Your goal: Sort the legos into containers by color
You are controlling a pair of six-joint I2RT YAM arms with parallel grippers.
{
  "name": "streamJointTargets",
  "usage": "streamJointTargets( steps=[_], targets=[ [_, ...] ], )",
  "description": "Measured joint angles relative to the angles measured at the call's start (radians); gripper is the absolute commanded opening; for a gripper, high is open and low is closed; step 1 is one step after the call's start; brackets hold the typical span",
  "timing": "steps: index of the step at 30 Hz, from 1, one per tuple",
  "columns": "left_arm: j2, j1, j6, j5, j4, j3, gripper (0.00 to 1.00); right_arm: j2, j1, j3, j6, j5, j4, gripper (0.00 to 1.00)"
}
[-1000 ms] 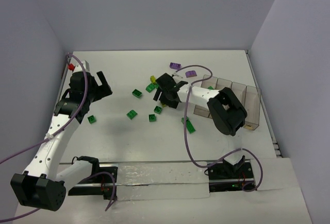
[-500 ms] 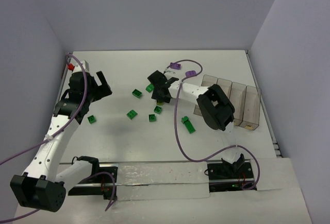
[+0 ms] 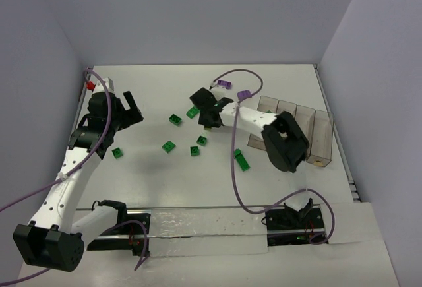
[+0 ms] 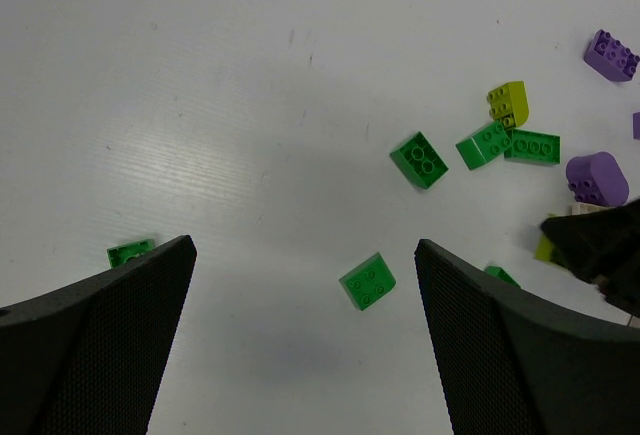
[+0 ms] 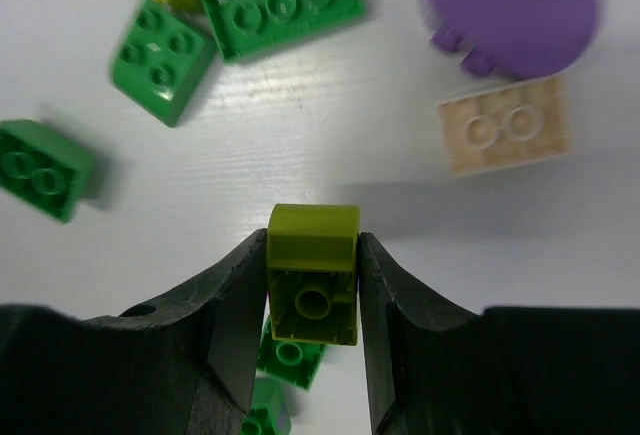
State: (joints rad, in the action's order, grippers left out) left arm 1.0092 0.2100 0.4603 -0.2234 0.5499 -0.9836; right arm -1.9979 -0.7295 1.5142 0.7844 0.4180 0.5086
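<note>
White surface (image 3: 165, 181): right tool (image 5: 312, 255) clamped on a yellow-green brick (image 5: 313, 295), hemmed by green bricks (image 5: 283, 5), a tan brick (image 5: 505, 125) and a purple piece (image 5: 510, 5). Left tool (image 4: 303, 250) spread apart; containers (image 3: 310, 128) well right.

Legos (image 3: 169, 146) scattered left of containers (image 3: 322, 127); one brick (image 5: 313, 273) between right fingers (image 5: 235, 307).

The top camera hangs high behind the arm bases, facing down and forward over the whole table (image 3: 198, 188). The left wrist camera, on the left gripper (image 4: 305, 247), looks slantwise down from well above, with the brick cluster at its 2 o'clock. The right wrist camera looks straight down on that cluster from very near, with the yellow-green brick (image 5: 313, 300) in the right gripper (image 5: 313, 245) large at 6 o'clock. Both wrist views share the purple rounded brick (image 4: 597, 178) and the long green brick (image 4: 531, 146).
</note>
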Motion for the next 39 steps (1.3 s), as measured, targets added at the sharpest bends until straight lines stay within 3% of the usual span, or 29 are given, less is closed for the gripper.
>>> streamJointTargets(
  steps=[4,9,13,18,22,23,25,27,34,39],
  targets=[
    [0.000,0.000,0.000,0.000,0.000,0.000,0.99,0.273,0.098,-0.157,-0.024,0.033,-0.032,0.22],
    [0.000,0.000,0.001,0.001,-0.001,0.000,0.99,0.502,0.351,-0.325,-0.040,0.059,-0.102,0.22],
    [0.002,0.000,0.001,0.005,-0.001,0.000,0.99,0.566,0.542,-0.460,-0.053,0.074,-0.101,0.22],
    [0.004,0.001,0.001,0.005,-0.001,0.000,0.99,0.569,0.637,-0.549,-0.079,0.055,-0.104,0.25],
    [0.007,0.001,0.002,0.005,0.000,-0.001,0.99,0.558,0.669,-0.557,-0.097,0.051,-0.120,0.39],
    [0.007,0.001,0.002,0.005,0.000,-0.001,0.99,0.551,0.670,-0.557,-0.100,0.050,-0.129,0.54],
    [0.007,0.001,0.002,0.005,0.000,-0.001,0.99,0.530,0.669,-0.557,-0.104,0.048,-0.145,0.74],
    [0.007,0.001,0.003,0.005,0.000,-0.001,0.99,0.510,0.669,-0.557,-0.112,0.040,-0.151,0.83],
    [0.007,0.001,0.003,0.005,0.000,-0.002,0.99,0.532,0.645,-0.559,-0.154,0.015,-0.163,0.79],
    [0.007,0.001,0.005,0.005,0.000,-0.008,0.99,0.693,0.480,-0.601,-0.276,-0.046,-0.200,0.77]
  ],
)
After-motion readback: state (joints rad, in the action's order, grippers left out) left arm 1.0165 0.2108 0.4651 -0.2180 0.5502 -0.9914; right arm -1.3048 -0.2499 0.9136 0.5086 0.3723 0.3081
